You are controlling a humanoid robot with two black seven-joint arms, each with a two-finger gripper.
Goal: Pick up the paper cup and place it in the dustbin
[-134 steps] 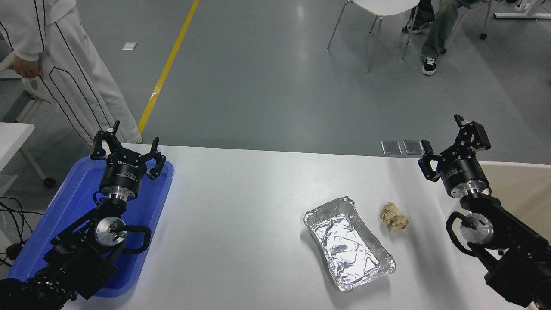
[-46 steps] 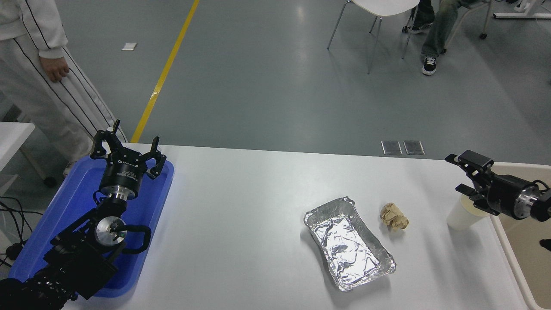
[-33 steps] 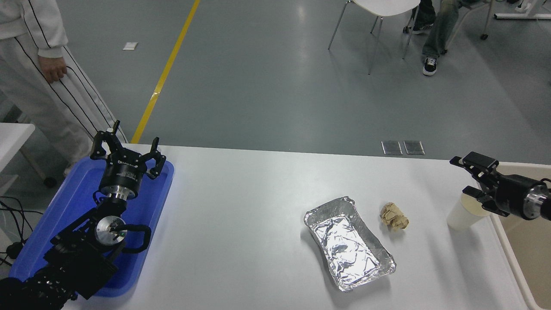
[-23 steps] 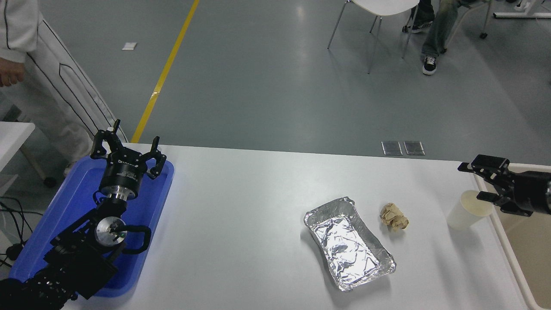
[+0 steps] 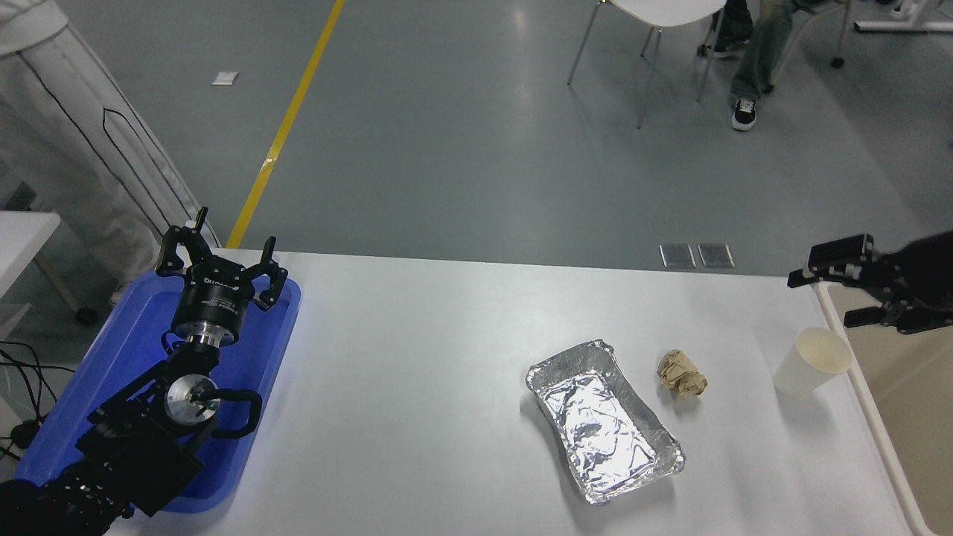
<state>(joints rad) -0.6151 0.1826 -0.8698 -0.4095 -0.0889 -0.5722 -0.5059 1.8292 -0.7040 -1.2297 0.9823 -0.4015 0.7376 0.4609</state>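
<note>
The off-white paper cup (image 5: 810, 363) stands upright near the table's right edge, its cream inside showing. The beige dustbin (image 5: 868, 417) lies just right of it, cut off by the picture's edge. My right gripper (image 5: 820, 301) comes in from the right edge, open, with nothing between its fingers. It hangs a little beyond and above the cup, over the bin's left rim, apart from the cup. My left gripper (image 5: 218, 257) is parked open over the blue tray (image 5: 264, 350) at the lower left.
A crinkled silver foil tray (image 5: 601, 418) and a crumpled tan paper ball (image 5: 680, 374) lie left of the cup. A person in white striped clothes (image 5: 82, 141) stands at the far left. Chairs and a seated person's legs (image 5: 752, 59) are far back.
My right gripper has drawn back to the right and risen, so the cup's rim now shows in full. The cup has not moved. The person at the left has shifted further left.
</note>
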